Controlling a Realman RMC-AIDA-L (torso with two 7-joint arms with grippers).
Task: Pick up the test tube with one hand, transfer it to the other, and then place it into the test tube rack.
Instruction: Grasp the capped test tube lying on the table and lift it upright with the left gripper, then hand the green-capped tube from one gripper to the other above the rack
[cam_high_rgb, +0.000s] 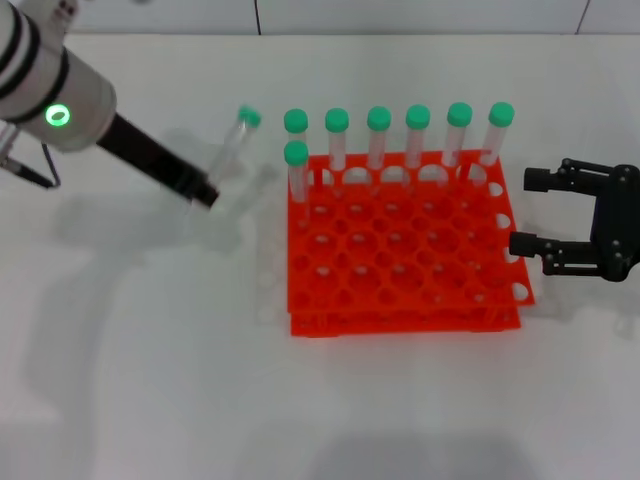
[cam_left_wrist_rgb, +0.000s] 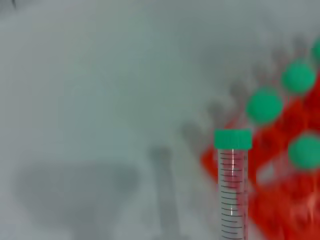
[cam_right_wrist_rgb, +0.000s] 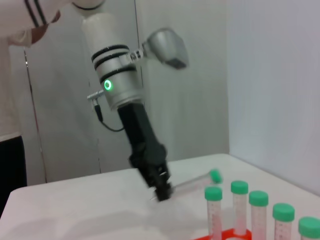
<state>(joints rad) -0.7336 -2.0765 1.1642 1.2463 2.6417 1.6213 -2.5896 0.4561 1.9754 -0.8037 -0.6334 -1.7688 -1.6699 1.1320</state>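
My left gripper (cam_high_rgb: 207, 192), black on a silver-white arm with a green ring light, is shut on the lower end of the test tube (cam_high_rgb: 232, 150). It holds the tube tilted above the table, left of the orange-red test tube rack (cam_high_rgb: 400, 300), green cap up. The left wrist view shows the tube (cam_left_wrist_rgb: 232, 195) close up, with the rack (cam_left_wrist_rgb: 280, 210) behind it. The right wrist view shows the left gripper (cam_right_wrist_rgb: 161, 192) and the tube (cam_right_wrist_rgb: 192, 184). My right gripper (cam_high_rgb: 535, 212) is open and empty beside the rack's right edge.
Several more green-capped tubes (cam_high_rgb: 378, 135) stand in the rack's back row, and one (cam_high_rgb: 296, 170) stands in the second row at the left. They also show in the right wrist view (cam_right_wrist_rgb: 239, 205). The white table (cam_high_rgb: 150, 350) lies all around.
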